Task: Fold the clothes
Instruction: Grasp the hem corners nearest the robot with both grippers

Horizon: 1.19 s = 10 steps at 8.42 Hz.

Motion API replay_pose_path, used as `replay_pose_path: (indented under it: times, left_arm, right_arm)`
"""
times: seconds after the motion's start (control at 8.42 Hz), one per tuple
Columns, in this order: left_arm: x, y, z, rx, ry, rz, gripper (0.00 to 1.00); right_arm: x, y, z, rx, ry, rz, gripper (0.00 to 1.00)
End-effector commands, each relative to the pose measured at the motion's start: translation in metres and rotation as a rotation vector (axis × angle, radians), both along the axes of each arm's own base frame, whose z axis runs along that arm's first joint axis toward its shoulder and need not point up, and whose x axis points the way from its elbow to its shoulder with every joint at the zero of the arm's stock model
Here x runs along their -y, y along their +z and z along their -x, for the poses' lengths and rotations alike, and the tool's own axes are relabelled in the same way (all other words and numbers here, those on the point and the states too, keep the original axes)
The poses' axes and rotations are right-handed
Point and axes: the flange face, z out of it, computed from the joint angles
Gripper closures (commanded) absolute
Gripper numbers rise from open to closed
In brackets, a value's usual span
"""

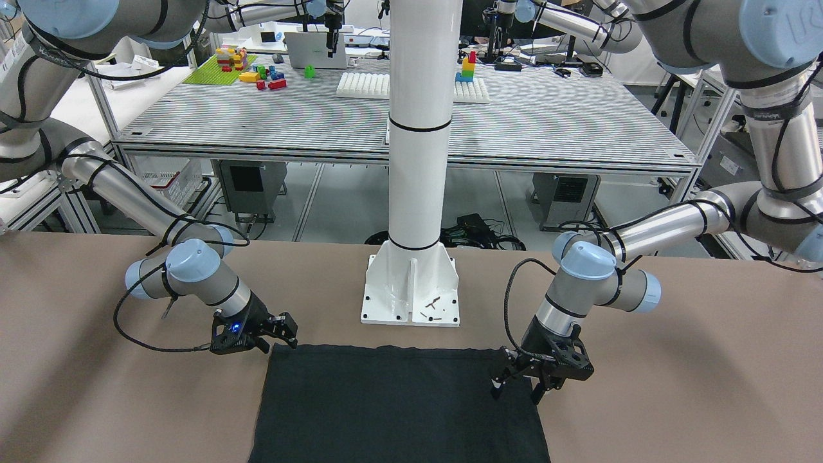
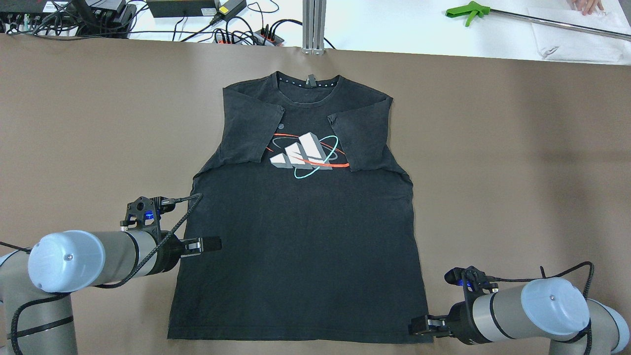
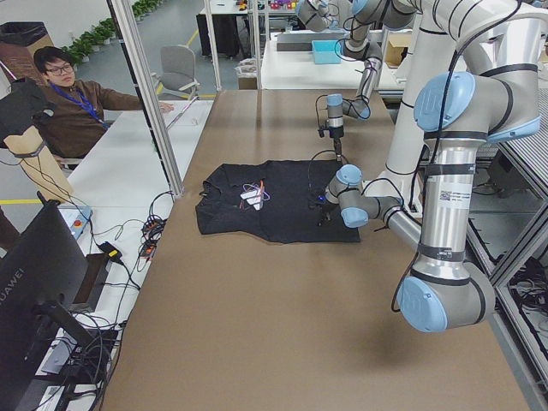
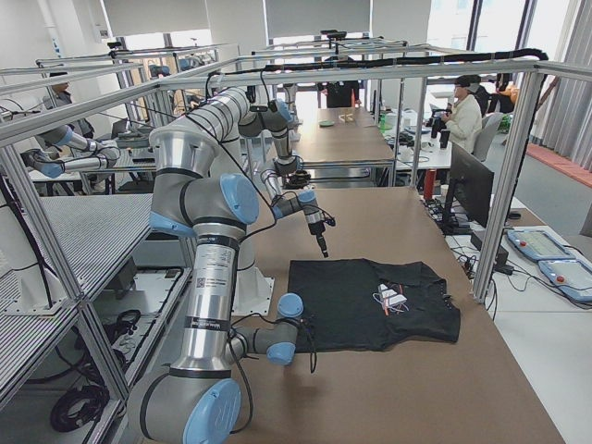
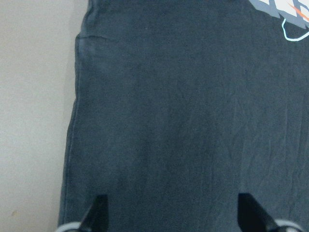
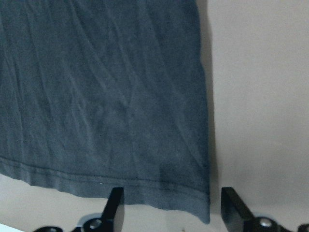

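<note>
Gaping wide and empty over the shirt [image 2: 300, 236], left fingers [image 5: 100, 213] and right fingers [image 6: 115, 199], bases cropped.

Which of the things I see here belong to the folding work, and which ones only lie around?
For the job: black T-shirt, left gripper, right gripper, both open.
Lying about: green-handled grabber, white cloth, cables, all beyond the brown table.

Brown table [image 2: 74, 123], matte and flat. One black T-shirt [image 2: 305, 236] lies spread on it, print up, sleeves turned in. A hem corner sits below the right gripper [image 2: 418, 325]. A side edge sits below the left gripper [image 2: 213, 242]. A white pedestal base [image 1: 411, 296] stands between the grippers, toward the robot.
</note>
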Motion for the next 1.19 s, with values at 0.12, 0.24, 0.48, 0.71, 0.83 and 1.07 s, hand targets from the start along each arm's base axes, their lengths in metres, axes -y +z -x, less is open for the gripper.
replay_pose_path:
  times: [0.12, 0.24, 0.48, 0.71, 0.83, 1.07]
  left_arm:
    - [0.0, 0.0, -0.001, 0.0, 0.001, 0.001, 0.06]
    - [0.001, 0.001, -0.003, 0.003, 0.002, 0.001, 0.06]
    - [0.003, -0.001, -0.006, 0.0, 0.002, -0.001, 0.06]
    - [0.003, -0.002, -0.006, -0.001, 0.002, -0.001, 0.06]
    - [0.003, -0.002, -0.006, -0.002, 0.003, -0.001, 0.06]
    - [0.002, -0.005, -0.003, -0.01, 0.003, -0.003, 0.06]
  right_arm:
    - [0.002, 0.009, 0.004, -0.021, 0.021, -0.005, 0.34]
    - [0.002, 0.009, 0.004, -0.022, 0.021, -0.005, 0.63]
    - [0.003, 0.008, 0.005, -0.02, 0.021, -0.006, 0.88]
    - [0.003, 0.008, 0.003, -0.019, 0.025, -0.007, 1.0]
    - [0.004, 0.005, 0.004, -0.013, 0.032, -0.014, 1.0]
    - [0.004, -0.007, 0.001, 0.008, 0.035, -0.023, 1.0]
